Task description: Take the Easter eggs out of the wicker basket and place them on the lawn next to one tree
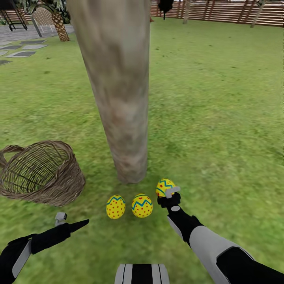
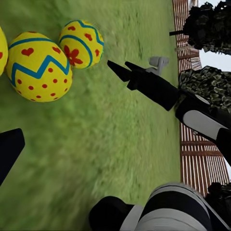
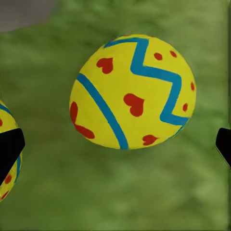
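Now all 3 eggs (image 1: 142,205) lie on the lawn (image 1: 221,118) at the tree's (image 1: 118,86) 6 o'clock; the basket (image 1: 39,173) looks empty. The right end effector (image 1: 169,196) is released around the third egg (image 3: 133,91); withdrawing carelessly could knock it rolling away.

A: What can't we make out near the right gripper (image 1: 169,196)?

B: In the head view it covers the lower near side of the third egg (image 1: 164,186), so whether the fingers touch the shell can't be told. In the right wrist view only the two dark fingertips (image 3: 9,150) show at the edges, the rest cut off, and a second egg (image 3: 7,159) beside that fingertip is mostly cropped.

A: And by the left gripper (image 1: 71,222)?

B: In its wrist view one egg (image 2: 1,50) is a sliver at the edge. The tree (image 1: 115,86) beyond the right gripper loses its top to the frame.
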Tool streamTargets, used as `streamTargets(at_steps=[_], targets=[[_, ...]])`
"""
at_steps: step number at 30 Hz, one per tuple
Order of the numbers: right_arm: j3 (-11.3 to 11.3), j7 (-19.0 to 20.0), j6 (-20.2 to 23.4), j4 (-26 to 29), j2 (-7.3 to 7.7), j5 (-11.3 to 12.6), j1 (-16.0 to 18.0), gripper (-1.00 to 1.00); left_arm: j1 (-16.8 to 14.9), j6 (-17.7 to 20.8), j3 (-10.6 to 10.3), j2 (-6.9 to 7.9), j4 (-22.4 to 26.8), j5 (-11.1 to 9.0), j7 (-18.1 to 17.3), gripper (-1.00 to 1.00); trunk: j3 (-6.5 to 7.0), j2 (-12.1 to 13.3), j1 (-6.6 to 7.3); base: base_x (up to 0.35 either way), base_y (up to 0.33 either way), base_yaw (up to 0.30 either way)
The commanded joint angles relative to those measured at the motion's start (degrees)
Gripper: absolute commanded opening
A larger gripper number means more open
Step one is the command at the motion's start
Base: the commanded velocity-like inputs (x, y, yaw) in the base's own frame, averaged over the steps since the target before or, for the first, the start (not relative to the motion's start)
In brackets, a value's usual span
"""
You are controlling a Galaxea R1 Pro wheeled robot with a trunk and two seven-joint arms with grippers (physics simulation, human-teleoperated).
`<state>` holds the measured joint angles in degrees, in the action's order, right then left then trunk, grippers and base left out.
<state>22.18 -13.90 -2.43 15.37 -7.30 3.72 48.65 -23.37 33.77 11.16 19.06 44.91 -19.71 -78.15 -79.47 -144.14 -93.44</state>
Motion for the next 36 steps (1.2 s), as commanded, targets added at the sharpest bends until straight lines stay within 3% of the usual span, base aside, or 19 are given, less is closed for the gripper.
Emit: streamTargets(at_steps=[1, 14, 18, 22, 26, 31, 33, 36], targets=[[0.4, -0.3, -0.2, -0.1, 0.01, 0.4, 0.0, 1.0, 0.0, 0.6, 0.0, 0.01, 0.0, -0.1, -0.2, 1.0, 0.19, 0.0, 0.03, 0.0, 0.0, 0.0], [0.4, -0.2, -0.1, 0.0, -0.01, 0.5, 0.0, 1.0, 0.0, 1.2, -0.1, 0.18, 0.7, -0.2, -0.4, 1.0, 3.07, 0.2, 0.37, 0.0, 0.0, 0.0], [0.4, -0.1, -0.6, 0.2, -0.01, 0.4, 0.0, 1.0, -0.1, 5.3, -0.2, 0.1, 0.9, -0.1, -0.3, 1.0, 3.96, 0.2, 0.47, 0.0, 0.0, 0.0], [0.2, -0.2, -0.5, 0.2, 0.17, 0.6, 0.0, 1.0, -0.1, 6.0, -0.2, 0.95, 0.6, 0.1, -0.2, 1.0, 4.84, 0.3, 0.57, 0.0, 0.0, 0.0], [0.2, -0.2, 0.0, -0.2, 0.8, 0.7, -0.2, 1.0, -0.1, 5.9, -0.2, 0.93, 0.3, 4.9, -0.3, 1.0, 5.73, 0.3, 0.68, 0.0, 0.0, 0.0], [-3.5, -0.2, 3.4, -1.0, 2.55, 1.0, -0.6, 1.0, 0.0, 5.8, -0.2, 0.97, -1.6, 6.2, -0.1, 1.0, 6.84, 0.4, 0.81, 0.0, 0.0, 0.0], [-5.1, -0.1, 7.3, -1.8, 3.43, 1.0, -0.8, 1.0, 0.0, 5.6, -0.2, 1.02, -3.7, 7.1, -0.1, 1.0, 7.28, 0.4, 0.86, 0.0, 0.0, 0.0], [-5.5, -0.1, 10.1, -3.8, 4.25, 1.0, -0.9, 1.0, 0.3, 5.3, -0.1, 1.2, -6.4, 7.4, 0.1, 1.0, 7.95, 0.5, 0.93, 0.0, 0.0, 0.0]])
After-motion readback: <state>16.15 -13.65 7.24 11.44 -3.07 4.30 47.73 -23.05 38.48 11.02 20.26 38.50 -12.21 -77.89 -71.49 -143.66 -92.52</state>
